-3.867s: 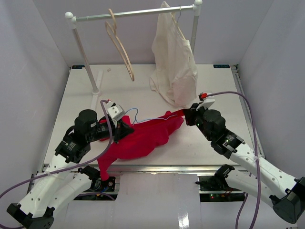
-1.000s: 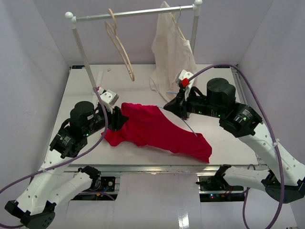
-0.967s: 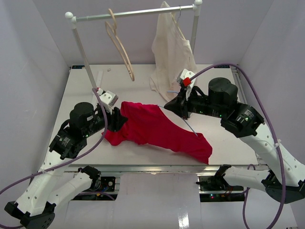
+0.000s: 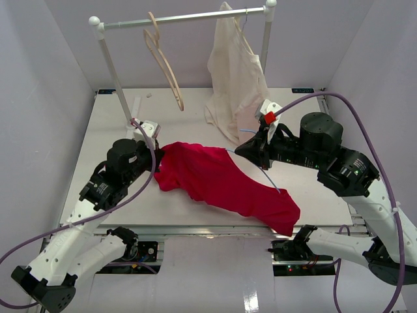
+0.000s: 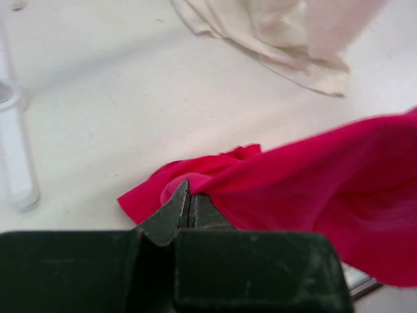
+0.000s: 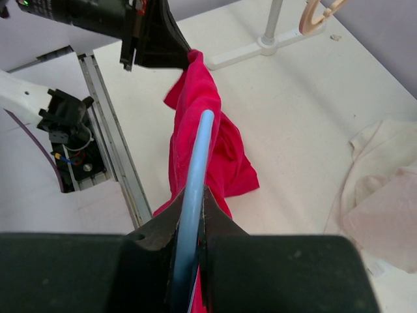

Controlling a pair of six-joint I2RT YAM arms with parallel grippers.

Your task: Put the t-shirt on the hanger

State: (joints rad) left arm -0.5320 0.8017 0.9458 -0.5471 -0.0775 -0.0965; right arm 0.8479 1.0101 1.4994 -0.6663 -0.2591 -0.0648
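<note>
Left pincer (image 5: pixel 189 203) is pinching a bunched edge of the soft, limp red t-shirt (image 4: pixel 221 179); right pincer (image 6: pixel 193 205) is clamping the thin blue hanger (image 6: pixel 201 147), likely light and springy.

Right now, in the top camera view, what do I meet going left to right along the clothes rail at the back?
Rack's left post → pale wooden hanger → cream-white garment → rack's right post.
</note>
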